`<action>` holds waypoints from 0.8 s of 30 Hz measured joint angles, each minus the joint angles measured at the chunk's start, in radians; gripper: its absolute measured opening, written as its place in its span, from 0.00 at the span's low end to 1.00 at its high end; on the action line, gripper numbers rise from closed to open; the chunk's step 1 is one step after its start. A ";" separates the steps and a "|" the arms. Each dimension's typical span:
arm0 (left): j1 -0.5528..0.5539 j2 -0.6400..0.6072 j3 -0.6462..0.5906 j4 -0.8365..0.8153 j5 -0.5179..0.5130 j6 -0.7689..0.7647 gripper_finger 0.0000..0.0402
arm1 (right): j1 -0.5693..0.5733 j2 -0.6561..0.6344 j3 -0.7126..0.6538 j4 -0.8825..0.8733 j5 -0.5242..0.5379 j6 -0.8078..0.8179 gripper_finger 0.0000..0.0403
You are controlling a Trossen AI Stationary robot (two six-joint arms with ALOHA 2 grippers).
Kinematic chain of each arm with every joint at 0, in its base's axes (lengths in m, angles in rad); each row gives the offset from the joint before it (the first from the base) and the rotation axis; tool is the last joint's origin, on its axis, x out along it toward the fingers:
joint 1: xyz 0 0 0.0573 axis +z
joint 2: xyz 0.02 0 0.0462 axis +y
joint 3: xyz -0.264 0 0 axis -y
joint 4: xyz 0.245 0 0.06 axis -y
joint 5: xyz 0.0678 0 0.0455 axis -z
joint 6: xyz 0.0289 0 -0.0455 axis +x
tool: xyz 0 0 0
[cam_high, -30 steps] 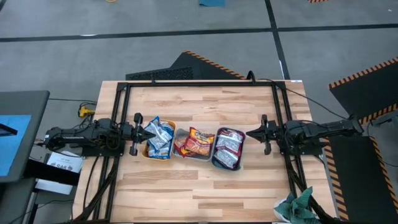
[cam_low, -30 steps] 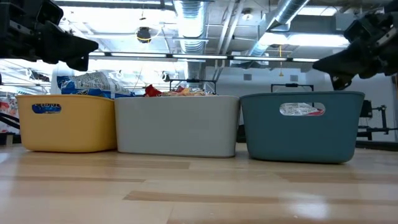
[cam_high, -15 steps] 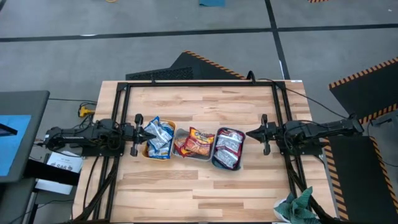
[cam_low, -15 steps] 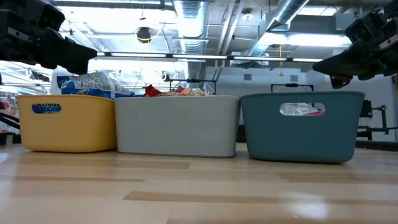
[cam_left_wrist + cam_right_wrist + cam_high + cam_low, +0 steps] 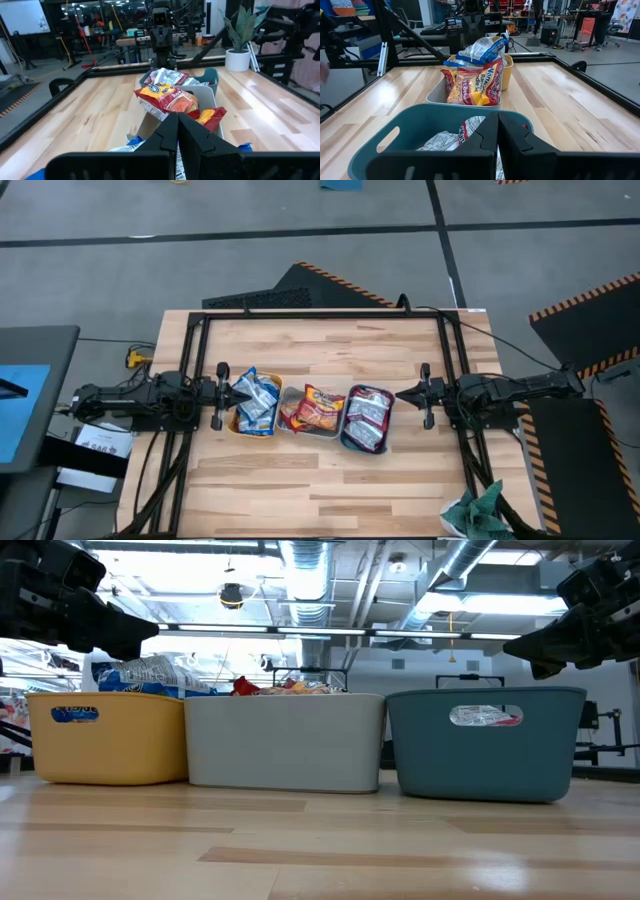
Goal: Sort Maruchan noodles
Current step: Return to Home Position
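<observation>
Three trays stand in a row mid-table. The orange tray (image 5: 236, 423) holds blue-and-yellow packets (image 5: 255, 398), the light grey tray (image 5: 320, 431) holds red-orange packets (image 5: 318, 406), and the teal tray (image 5: 348, 442) holds white-and-red packets (image 5: 368, 415). My left gripper (image 5: 228, 394) hovers shut just left of the orange tray, above its rim (image 5: 150, 628); the wrist view shows its fingers meeting (image 5: 177, 117). Just right of the teal tray, my right gripper (image 5: 402, 394) hovers shut and raised (image 5: 510, 643), fingers together (image 5: 497, 116). Neither holds a packet.
A black metal frame (image 5: 320, 313) runs around the table's far and side edges. A potted green plant stands at the near right corner. Bare wood stretches on the near side (image 5: 320, 480) and the far side (image 5: 320, 350) of the trays.
My left gripper has dipped a little toward the orange tray's rim. The trays and packets have stayed put.
</observation>
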 joint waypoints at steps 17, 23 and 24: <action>0.000 0.000 0.000 0.000 0.000 -0.029 0.00 | 0.000 0.000 -0.001 -0.001 -0.001 0.000 0.08; 0.000 0.000 0.000 0.000 0.000 -0.029 0.00 | 0.000 0.000 -0.001 -0.001 -0.001 0.000 0.08; 0.000 0.000 0.000 0.000 0.000 -0.029 0.00 | 0.000 0.000 -0.001 -0.001 -0.001 0.000 0.08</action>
